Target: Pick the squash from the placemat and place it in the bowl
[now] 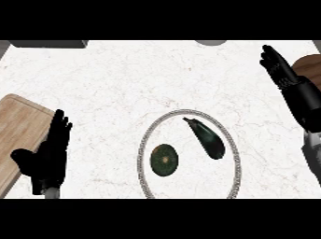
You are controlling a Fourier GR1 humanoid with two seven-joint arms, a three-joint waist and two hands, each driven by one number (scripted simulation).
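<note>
Two empty hands, fingers straight. Left hand (53,151) at eight o'clock; squash (164,160) on the placemat (191,179) at six (round, dark green), close beside a long dark vegetable (206,138), which a careless grasp might take instead; right hand (282,70) and bowl (319,70) at two.

Both hands (50,151) (279,67) open, fingers straight.

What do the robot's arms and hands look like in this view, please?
Both the left hand and the right hand are black, with slim fingers and a thumb. The right forearm is black behind the wrist, then a glossy grey shell. Of the left forearm only a small grey stub shows. No cables or markings are visible.
</note>
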